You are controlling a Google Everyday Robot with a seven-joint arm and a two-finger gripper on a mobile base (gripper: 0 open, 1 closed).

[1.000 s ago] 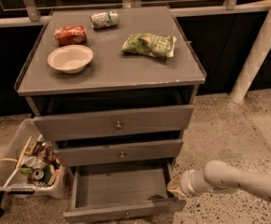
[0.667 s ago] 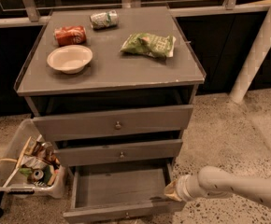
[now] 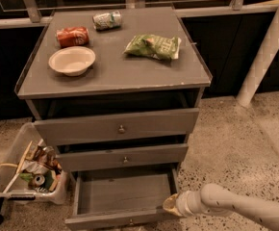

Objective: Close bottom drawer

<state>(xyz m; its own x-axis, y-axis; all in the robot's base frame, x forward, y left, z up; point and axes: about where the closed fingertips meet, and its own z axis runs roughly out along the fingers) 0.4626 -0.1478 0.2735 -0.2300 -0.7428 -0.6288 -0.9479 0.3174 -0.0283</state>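
While the bottom drawer (image 3: 122, 195) sits pulled out toward the near side, our job is not done. We can look right down into its flat grey tray, and nothing seems to lie in it. It is the lowest of three drawers, down by the floor, and its thin front is at the near edge of what we see. The middle drawer (image 3: 125, 157) and the top drawer (image 3: 118, 126) above it are pushed in much more.

Our gripper (image 3: 172, 205) is low down at the near right corner of the bottom drawer, right beside its right wall and maybe touching it. It is pinched together. Our arm (image 3: 235, 207) reaches in from the right.

So we think we are at the start of the push. We are still moving into place, and the whole slide back is left to do. The drawer has to go toward the far side until its front lines up with the others.

On the counter (image 3: 115, 73) rest a bowl (image 3: 72, 60), a red can (image 3: 72, 36), a second can (image 3: 107, 19) and a green bag (image 3: 153, 46). A clear bin (image 3: 29, 170) of odds and ends stands on the floor to the left. None of these are in our way.
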